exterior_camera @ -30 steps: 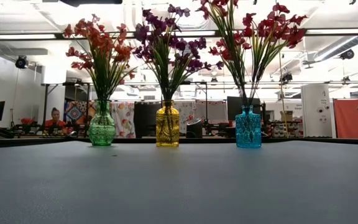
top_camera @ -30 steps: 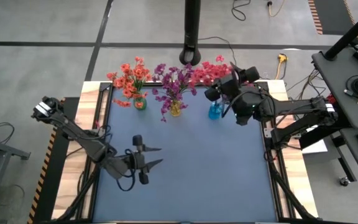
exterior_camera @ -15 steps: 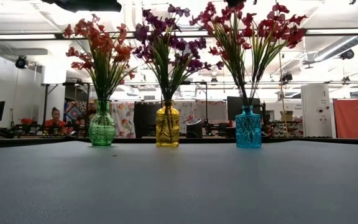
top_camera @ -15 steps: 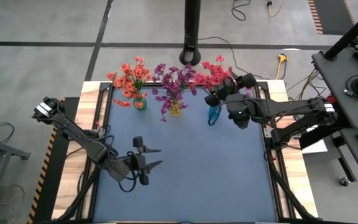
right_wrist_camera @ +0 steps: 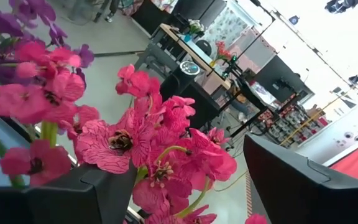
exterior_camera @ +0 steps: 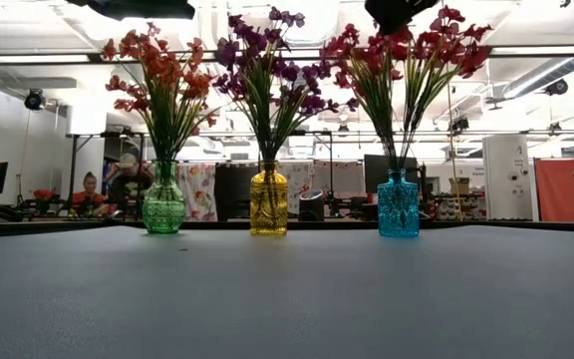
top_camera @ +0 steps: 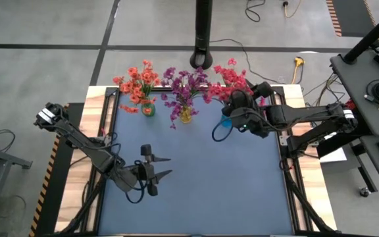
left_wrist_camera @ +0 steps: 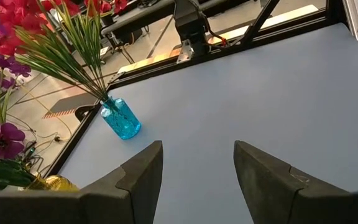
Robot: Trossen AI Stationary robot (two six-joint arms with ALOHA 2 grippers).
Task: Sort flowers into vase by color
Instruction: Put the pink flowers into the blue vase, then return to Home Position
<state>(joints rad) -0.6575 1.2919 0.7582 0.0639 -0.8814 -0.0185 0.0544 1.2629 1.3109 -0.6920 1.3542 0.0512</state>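
Three vases are holding sorted flowers (exterior_camera: 267,70), none loose; my right gripper (right_wrist_camera: 185,186) is hovering unclenched over pink-red ones, left gripper (left_wrist_camera: 197,180) idling unclenched

Robot body: two dark articulated arms, matte black finish throughout.

The left arm (top_camera: 84,148) is built of slim black links with rounded joint housings; a black cable loops loose behind the left gripper (top_camera: 162,165), and a pale marking sits on the shoulder end, far back from the jaws. Its fingers (left_wrist_camera: 135,180) are broad, dark, wedge-shaped slabs with bevelled inner faces. The right arm (top_camera: 308,118) has a bulkier black wrist block with a small green light; a black cable curves out just ahead of it. The right gripper (right_wrist_camera: 185,186) carries the same thick, dark, flat-faced fingers.
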